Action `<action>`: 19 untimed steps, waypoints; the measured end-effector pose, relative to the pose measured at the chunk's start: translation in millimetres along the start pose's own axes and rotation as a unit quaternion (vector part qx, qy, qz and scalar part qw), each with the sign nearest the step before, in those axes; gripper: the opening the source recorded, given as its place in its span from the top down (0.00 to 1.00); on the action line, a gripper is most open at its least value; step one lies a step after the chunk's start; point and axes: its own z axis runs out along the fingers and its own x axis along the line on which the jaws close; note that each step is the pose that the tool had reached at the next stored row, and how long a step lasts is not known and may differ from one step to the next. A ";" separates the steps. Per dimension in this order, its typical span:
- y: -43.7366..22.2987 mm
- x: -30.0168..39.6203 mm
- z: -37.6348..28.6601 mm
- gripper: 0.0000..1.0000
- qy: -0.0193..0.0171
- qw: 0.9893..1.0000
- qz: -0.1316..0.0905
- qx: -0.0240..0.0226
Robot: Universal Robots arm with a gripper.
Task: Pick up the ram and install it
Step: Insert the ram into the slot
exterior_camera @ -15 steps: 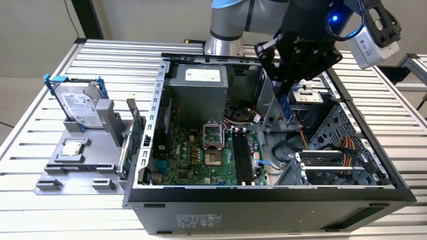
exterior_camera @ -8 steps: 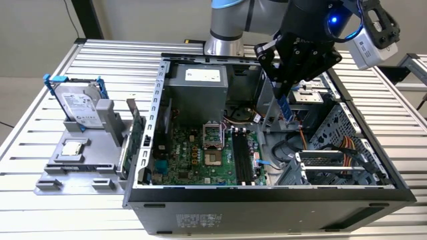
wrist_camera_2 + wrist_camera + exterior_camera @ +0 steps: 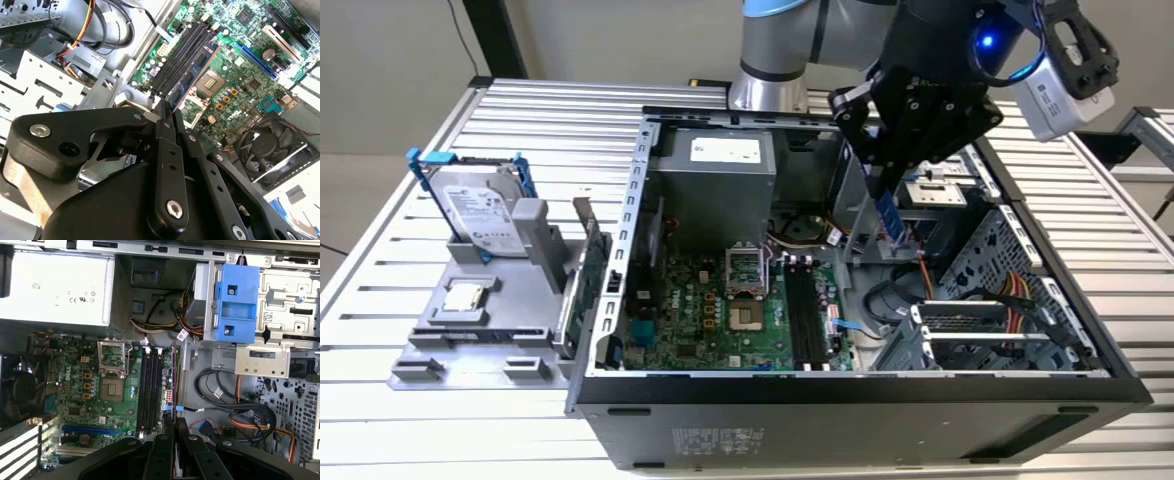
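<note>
My gripper [image 3: 889, 178] is shut on the ram [image 3: 891, 218], a narrow blue stick that hangs down from the fingers over the open computer case [image 3: 854, 385]. The stick is in the air, above and to the exterior view's right of the black memory slots [image 3: 803, 315] on the green motherboard [image 3: 707, 320]. In the second wrist view the ram [image 3: 194, 74] reaches out from the gripper [image 3: 167, 114] beside the slots [image 3: 177, 57], its dark chips showing. In the first wrist view the ram [image 3: 173, 382] appears edge-on, running from the gripper [image 3: 174, 424] alongside the slots [image 3: 150, 390].
A silver hard drive in a blue frame [image 3: 478, 210] and a green expansion card [image 3: 594, 270] stand on a grey holder at the exterior view's left. Inside the case are the power supply [image 3: 714, 175], a fan [image 3: 270, 145], a blue drive bracket [image 3: 237, 302] and loose cables [image 3: 240, 415].
</note>
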 end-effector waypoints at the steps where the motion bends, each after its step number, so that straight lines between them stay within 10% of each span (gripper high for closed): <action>1: -0.1 0.0 0.8 1.00 0.000 1.000 0.000 0.000; 19: -0.4 0.0 15.2 1.00 0.000 1.000 0.000 0.006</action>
